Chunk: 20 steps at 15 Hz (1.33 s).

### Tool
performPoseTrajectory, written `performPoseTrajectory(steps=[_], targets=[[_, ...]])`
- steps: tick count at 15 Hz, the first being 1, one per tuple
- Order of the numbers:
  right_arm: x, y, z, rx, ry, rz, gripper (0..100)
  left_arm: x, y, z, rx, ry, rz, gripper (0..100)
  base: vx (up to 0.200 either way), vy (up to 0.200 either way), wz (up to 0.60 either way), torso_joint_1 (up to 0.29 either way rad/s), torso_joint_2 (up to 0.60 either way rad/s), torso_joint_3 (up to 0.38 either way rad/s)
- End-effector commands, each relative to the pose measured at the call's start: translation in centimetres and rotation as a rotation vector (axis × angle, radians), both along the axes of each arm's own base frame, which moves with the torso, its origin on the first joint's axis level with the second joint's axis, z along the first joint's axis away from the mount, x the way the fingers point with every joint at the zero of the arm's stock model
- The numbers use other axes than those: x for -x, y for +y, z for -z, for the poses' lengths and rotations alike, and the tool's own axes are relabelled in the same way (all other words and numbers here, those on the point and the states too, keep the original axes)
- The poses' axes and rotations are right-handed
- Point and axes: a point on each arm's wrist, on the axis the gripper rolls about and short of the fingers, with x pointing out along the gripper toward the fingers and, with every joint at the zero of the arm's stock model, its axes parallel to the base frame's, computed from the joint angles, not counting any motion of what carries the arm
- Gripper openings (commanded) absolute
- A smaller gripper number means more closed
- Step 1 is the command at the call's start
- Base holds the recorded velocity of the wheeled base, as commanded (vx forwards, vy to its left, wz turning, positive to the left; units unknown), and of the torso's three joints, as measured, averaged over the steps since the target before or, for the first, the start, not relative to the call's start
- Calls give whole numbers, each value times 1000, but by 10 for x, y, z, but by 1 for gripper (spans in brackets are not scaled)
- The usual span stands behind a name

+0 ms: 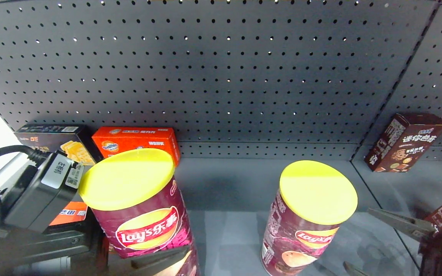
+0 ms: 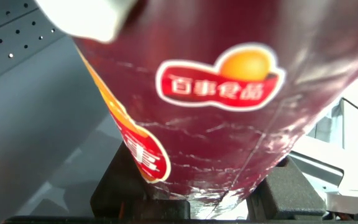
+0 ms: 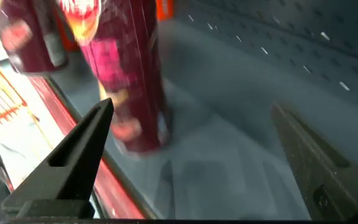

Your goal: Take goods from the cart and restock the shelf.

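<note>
One chip can [image 1: 140, 214] sat clamped in our L gripper [image 2: 207, 202], near the orange box [image 1: 136, 140]; the other can [image 1: 309, 218] stood upright on the shelf [image 1: 225, 230]. Our R gripper [image 1: 374, 245] hung just beside it w/ fingers apart.

Shelf floor [image 1: 225, 184] lying open btwn left can [image 1: 140, 207] and right can [image 1: 305, 222]; orange box [image 1: 136, 140] blocking rear left, brown box [image 1: 405, 142] standing far right.

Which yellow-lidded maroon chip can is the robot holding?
The left can, clamped in the left gripper; the right can stands free on the grey shelf.
</note>
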Motion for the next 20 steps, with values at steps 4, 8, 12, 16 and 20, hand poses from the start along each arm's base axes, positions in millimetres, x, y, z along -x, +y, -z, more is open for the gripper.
performPoseTrajectory(steps=[4,8,12,16,20], targets=[[69,-70,10,41,45,259,100,3,2,1,-1,-2,0,0,0,0,0,0,0,0],[109,-90,46,69,96,413,100,14,10,8,-3,-1,0,0,0,0,0,0,0,0],[117,-93,62,48,79,619,100,16,11,9,-3,0,-3,0,0,0,0,0,0,0],[111,-91,67,-60,42,640,100,14,9,7,-2,-7,-1,0,0,0,0,0,0,0],[112,-88,67,-89,67,460,100,12,8,8,-5,0,2,0,0,0,0,0,0,0]])
